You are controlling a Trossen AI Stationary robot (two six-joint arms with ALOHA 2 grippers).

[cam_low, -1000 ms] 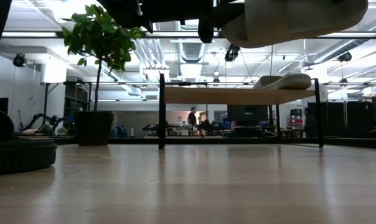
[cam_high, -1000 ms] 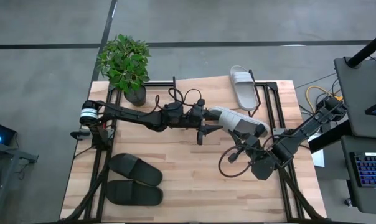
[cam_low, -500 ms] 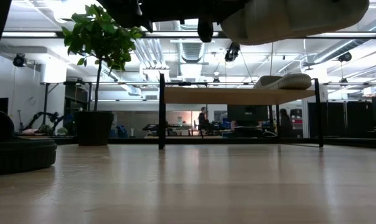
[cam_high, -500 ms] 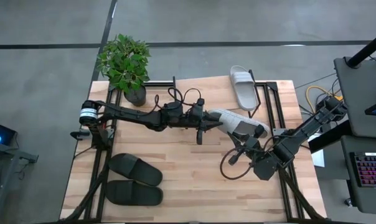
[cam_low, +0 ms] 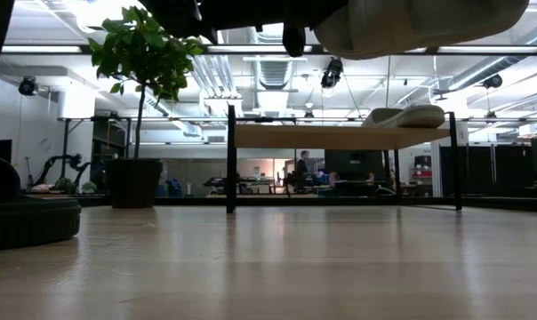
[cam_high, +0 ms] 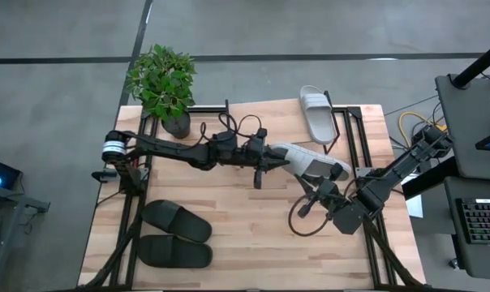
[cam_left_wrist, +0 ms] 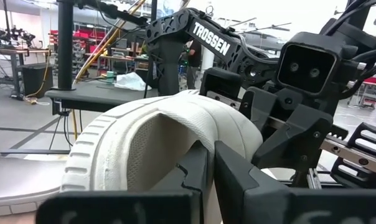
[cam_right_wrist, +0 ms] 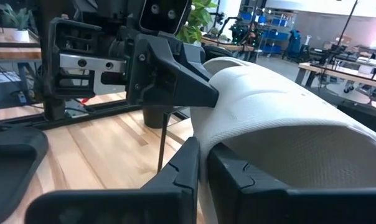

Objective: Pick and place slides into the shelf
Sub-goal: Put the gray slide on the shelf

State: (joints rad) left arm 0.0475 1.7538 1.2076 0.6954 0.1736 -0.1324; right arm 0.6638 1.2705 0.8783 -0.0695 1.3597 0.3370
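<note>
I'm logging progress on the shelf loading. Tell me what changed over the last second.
Little changed. The grey-white slide, held in the air by both the left end effector and the right end effector, crept slightly away from the shelf and rose a touch in the low view. Neither end effector let go. The other grey-white slide stays on the shelf, the black pair stays on the table, and the plant has not moved.

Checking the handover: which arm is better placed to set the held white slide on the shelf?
Left. Both hands, left and right, grip the white slide; the left arm sits nearer the shelf.
</note>
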